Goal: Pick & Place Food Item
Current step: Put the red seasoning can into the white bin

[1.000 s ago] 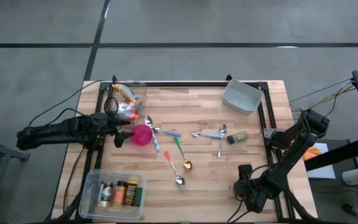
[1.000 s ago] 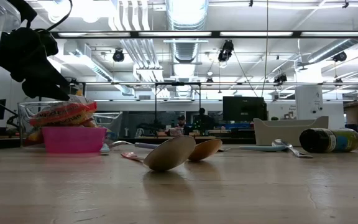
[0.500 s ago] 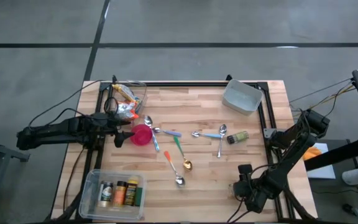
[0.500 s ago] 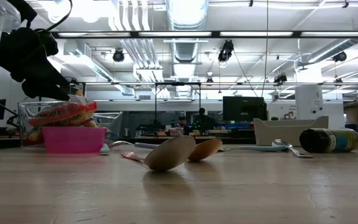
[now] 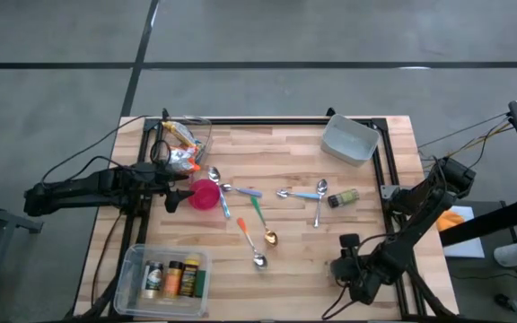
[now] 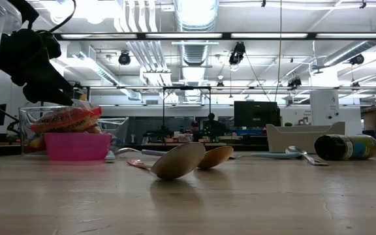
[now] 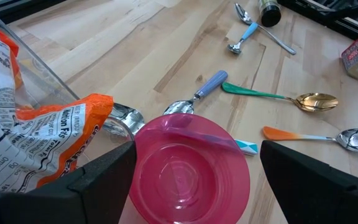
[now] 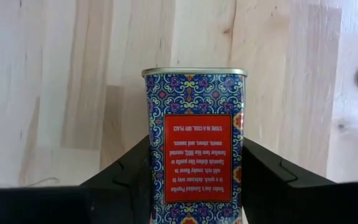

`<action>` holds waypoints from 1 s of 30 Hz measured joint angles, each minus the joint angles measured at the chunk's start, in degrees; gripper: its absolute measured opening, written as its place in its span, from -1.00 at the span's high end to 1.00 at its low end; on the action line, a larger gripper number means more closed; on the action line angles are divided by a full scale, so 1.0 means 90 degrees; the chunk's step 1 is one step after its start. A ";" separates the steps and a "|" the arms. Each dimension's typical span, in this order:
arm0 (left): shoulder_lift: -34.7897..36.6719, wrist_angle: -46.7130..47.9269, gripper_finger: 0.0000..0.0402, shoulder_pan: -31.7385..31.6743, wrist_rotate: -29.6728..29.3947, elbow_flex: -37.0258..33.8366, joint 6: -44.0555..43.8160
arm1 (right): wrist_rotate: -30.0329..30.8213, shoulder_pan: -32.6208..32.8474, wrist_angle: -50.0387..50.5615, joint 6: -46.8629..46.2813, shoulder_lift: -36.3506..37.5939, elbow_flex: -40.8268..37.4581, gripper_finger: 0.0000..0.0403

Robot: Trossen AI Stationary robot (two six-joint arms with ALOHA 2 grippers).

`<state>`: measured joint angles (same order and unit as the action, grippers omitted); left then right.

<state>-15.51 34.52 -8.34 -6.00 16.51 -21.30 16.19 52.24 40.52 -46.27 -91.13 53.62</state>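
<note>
Down at the counter's (image 5: 312, 242) near right corner, the right claw (image 5: 355, 269) pinched a patterned tin (image 8: 194, 146) between its fingers (image 8: 126, 171). Farther off, the left claw (image 7: 191, 186) sat spread beside a pink bowl (image 5: 205, 194), spoons (image 5: 263, 235) lying between them.

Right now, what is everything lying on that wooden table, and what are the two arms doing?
Pink bowl: one, left of centre.
Spoons: about six, silver and gold bowls, blue, green and orange handles, mid-table.
Snack packets: a few, orange and white, in a clear bin at the far left corner.
Spice jars: three or four, in a clear tub at the near left corner.
Dark jar: one, lying down, right of centre.
Grey tray: one, far right corner.
Patterned tin: one, blue and red, near right edge.
Left gripper: open, by the bowl.
Right gripper: fingers either side of the tin.
</note>
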 joint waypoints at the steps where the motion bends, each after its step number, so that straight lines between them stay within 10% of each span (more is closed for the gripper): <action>1: 0.0000 0.0000 -0.72 -0.0001 0.0000 0.0000 0.0000 | 0.0000 -0.0035 -0.0020 0.0029 0.0000 0.0001 0.17; 30: 0.0003 0.0002 -0.72 -0.0002 0.0000 0.0000 0.0000 | 0.0058 -0.2403 -0.1255 0.3225 0.1027 0.0035 0.09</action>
<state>-15.48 34.54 -8.36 -6.00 16.51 -21.30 16.71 30.61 29.22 -17.24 -81.89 53.93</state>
